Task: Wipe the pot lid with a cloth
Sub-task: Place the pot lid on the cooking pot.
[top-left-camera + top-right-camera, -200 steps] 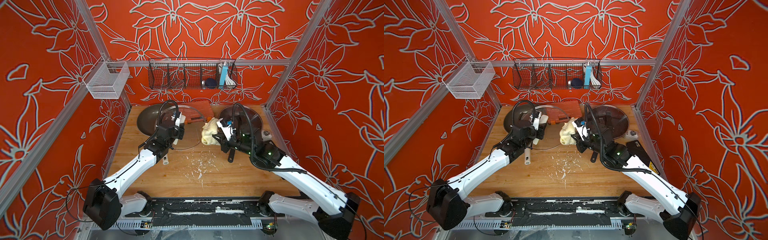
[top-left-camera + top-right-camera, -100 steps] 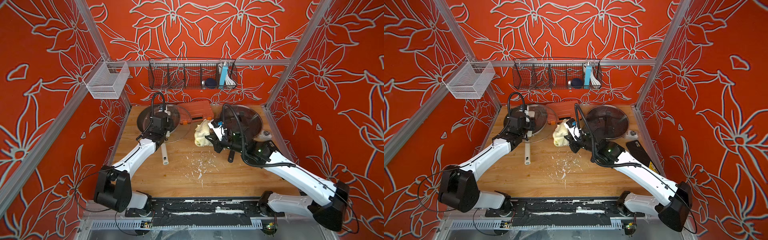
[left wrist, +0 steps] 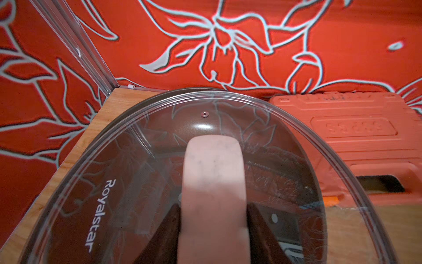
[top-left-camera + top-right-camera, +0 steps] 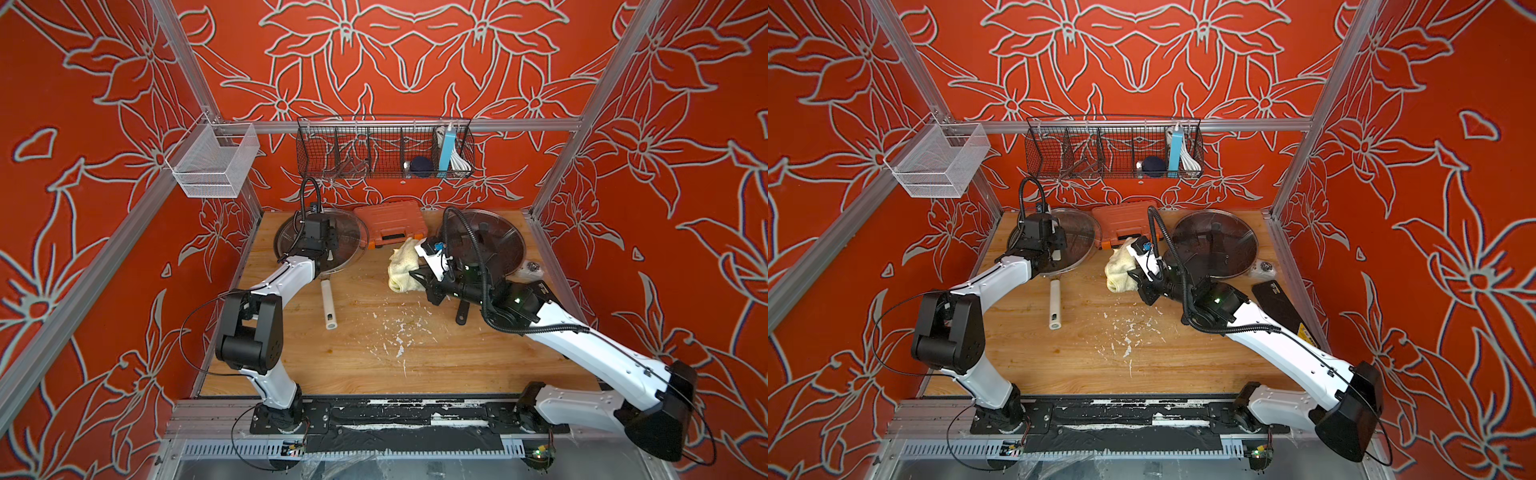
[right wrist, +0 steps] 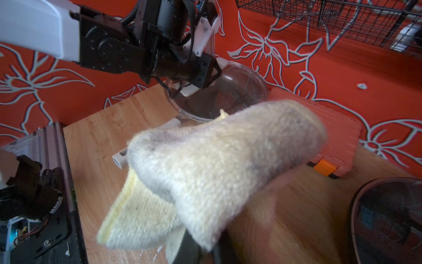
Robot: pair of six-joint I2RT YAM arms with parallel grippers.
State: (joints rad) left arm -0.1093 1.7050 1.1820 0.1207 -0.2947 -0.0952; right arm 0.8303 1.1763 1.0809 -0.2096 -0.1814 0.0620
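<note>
Left end effector (image 3: 213,228) grips lid (image 3: 262,128); right (image 4: 417,277) clamps cloth (image 5: 217,160).

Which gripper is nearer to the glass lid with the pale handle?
Left. The left gripper is shut on the glass lid at its pale handle, touching it. The right gripper, shut on the cloth, is apart from the lid, over the table.

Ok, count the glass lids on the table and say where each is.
2. The left lid is at the back left, its handle in the left gripper; the right lid sits at the back right.
</note>
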